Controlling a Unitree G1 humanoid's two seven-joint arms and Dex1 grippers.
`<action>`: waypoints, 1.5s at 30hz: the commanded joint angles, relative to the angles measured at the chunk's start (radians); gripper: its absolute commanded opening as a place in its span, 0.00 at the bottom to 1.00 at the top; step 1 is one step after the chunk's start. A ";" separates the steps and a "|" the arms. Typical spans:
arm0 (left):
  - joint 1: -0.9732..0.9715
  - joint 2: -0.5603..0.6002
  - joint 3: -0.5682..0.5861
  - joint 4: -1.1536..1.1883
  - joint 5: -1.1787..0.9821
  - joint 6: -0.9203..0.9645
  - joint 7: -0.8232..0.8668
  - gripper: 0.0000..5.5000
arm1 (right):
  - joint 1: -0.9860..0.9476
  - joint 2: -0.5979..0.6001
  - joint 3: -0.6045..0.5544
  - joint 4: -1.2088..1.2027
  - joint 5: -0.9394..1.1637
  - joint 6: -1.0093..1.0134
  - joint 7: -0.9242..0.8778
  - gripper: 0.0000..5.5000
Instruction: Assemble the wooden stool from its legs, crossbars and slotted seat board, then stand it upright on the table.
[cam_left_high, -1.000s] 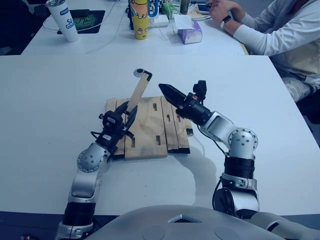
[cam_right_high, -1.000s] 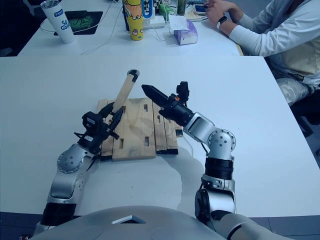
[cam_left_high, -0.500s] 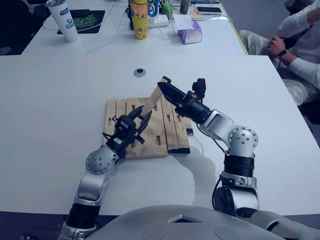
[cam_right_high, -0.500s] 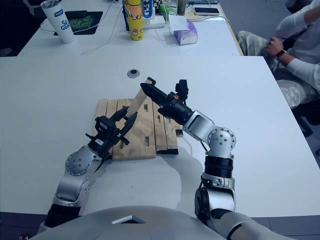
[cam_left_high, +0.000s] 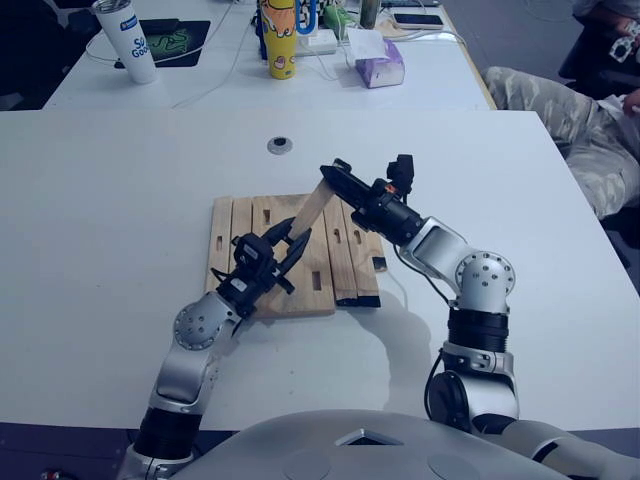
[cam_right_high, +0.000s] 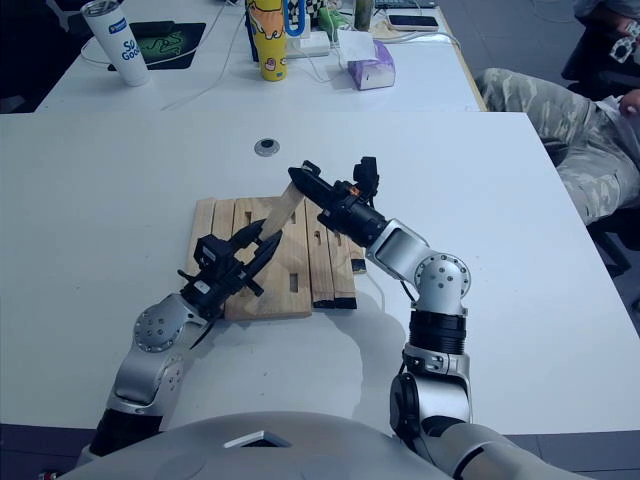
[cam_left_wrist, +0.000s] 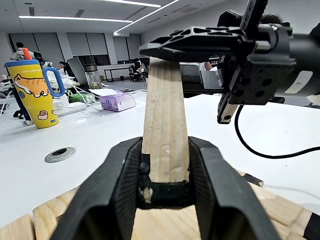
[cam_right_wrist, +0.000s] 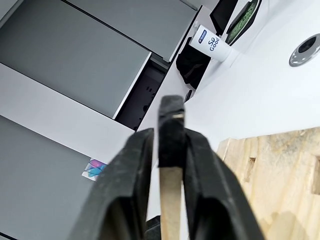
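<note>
Leg is gripped at both ends, left claw low, right claw high; I'd line its foot squarely over a slot in the seat board before pressing down.

Right end effector clamped on black-tipped wooden leg, slotted seat board beneath, white cup beyond

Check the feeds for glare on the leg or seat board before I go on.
Left wrist view: ceiling light strips bright, the leg evenly lit, no glare. Left eye view: no hot spots on the seat board. Right wrist view: the leg's end dark between the right fingers.
</note>
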 joint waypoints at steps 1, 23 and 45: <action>0.004 0.000 0.009 0.000 -0.026 0.043 -0.005 0.24 | -0.023 -0.002 0.002 -0.007 0.012 0.001 0.016 0.07; -0.002 -0.105 0.258 -0.067 -0.272 0.112 0.132 0.54 | 0.145 -0.050 -0.006 -0.257 -0.342 -0.330 -0.060 0.07; -0.039 -0.011 0.300 -0.126 -0.251 0.331 0.189 0.17 | 0.369 0.202 0.186 -0.272 -0.567 -0.586 -0.195 0.07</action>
